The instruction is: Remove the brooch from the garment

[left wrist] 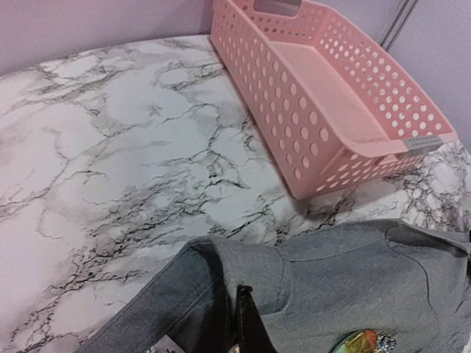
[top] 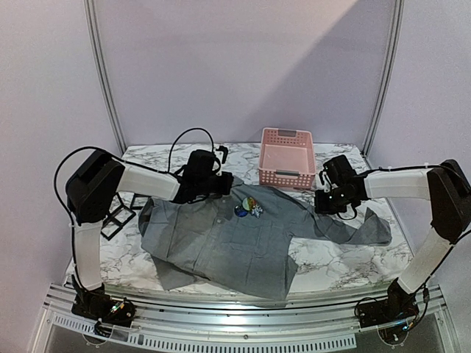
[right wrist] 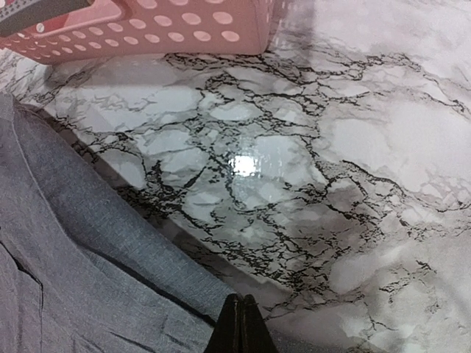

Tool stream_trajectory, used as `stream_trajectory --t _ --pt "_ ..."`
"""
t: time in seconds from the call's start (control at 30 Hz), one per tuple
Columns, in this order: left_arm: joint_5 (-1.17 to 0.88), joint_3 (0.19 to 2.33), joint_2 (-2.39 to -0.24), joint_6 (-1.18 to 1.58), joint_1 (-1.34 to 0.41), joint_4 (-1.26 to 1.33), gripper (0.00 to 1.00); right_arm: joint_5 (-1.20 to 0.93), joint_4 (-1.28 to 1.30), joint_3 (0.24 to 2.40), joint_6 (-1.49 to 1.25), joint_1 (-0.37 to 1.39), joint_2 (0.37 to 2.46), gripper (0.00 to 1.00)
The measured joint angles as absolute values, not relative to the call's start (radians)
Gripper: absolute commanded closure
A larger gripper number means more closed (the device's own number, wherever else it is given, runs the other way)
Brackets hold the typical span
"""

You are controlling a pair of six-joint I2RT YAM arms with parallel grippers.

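Observation:
The grey garment [top: 221, 243] lies spread flat on the marble table. The multicoloured brooch [top: 248, 207] is pinned near its collar and shows at the bottom edge of the left wrist view [left wrist: 362, 342]. My left gripper [top: 223, 184] is at the collar, and its dark fingers [left wrist: 254, 323] are closed on the raised collar fold of the garment [left wrist: 368, 272]. My right gripper [top: 322, 200] is over the garment's right sleeve. In the right wrist view the gripper [right wrist: 240, 305] is shut, with its tips at the edge of the sleeve [right wrist: 66, 257] and nothing visible between them.
A pink perforated basket [top: 287, 156] stands at the back of the table, just behind the collar; it also shows in the left wrist view [left wrist: 309, 110] and the right wrist view [right wrist: 147, 29]. Black flat frames [top: 118, 217] lie at the left edge beside the shirt.

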State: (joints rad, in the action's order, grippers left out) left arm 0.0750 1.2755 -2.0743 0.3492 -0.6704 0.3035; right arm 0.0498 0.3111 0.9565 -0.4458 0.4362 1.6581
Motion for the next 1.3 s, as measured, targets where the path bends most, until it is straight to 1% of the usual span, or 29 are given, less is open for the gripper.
stream_trajectory --t 0.27,0.37,0.43,0.53,0.57,0.6,0.67,0.7,0.8,0.9,1.0,1.13,1.3 --pt "0.065 1.306 -2.136 0.328 -0.650 0.313 1.00 0.065 0.300 0.957 -0.468 0.434 1.658 1.00" --pt "0.053 1.348 -2.150 0.329 -0.645 0.296 0.99 0.073 0.295 0.957 -0.473 0.432 1.658 1.00" --pt "0.046 1.371 -2.153 0.331 -0.644 0.283 0.86 0.076 0.295 0.957 -0.477 0.430 1.658 1.00" --pt "0.039 1.389 -2.153 0.349 -0.642 0.268 0.78 0.078 0.295 0.957 -0.487 0.430 1.658 1.00" --pt "0.036 1.390 -2.153 0.351 -0.640 0.263 0.73 0.079 0.295 0.957 -0.489 0.429 1.658 0.97" --pt "0.035 1.390 -2.153 0.362 -0.638 0.257 0.64 0.079 0.295 0.957 -0.492 0.429 1.658 0.94" --pt "0.030 1.390 -2.153 0.377 -0.631 0.245 0.43 0.081 0.296 0.957 -0.492 0.429 1.658 0.84" --pt "0.028 1.390 -2.153 0.382 -0.627 0.241 0.36 0.083 0.298 0.957 -0.489 0.429 1.658 0.78" --pt "0.026 1.390 -2.152 0.389 -0.617 0.228 0.23 0.094 0.307 0.957 -0.480 0.426 1.652 0.61" --pt "0.026 1.377 -2.136 0.396 -0.613 0.210 0.15 0.097 0.319 0.957 -0.454 0.425 1.620 0.48" --pt "0.026 1.345 -2.089 0.393 -0.612 0.190 0.08 0.094 0.319 0.957 -0.405 0.434 1.556 0.40" --pt "0.033 1.307 -1.988 0.391 -0.614 0.166 0.05 0.066 0.307 0.970 -0.348 0.458 1.499 0.39" --pt "0.059 1.258 -1.871 0.393 -0.625 0.152 0.05 0.015 0.281 1.024 -0.297 0.480 1.536 0.42"
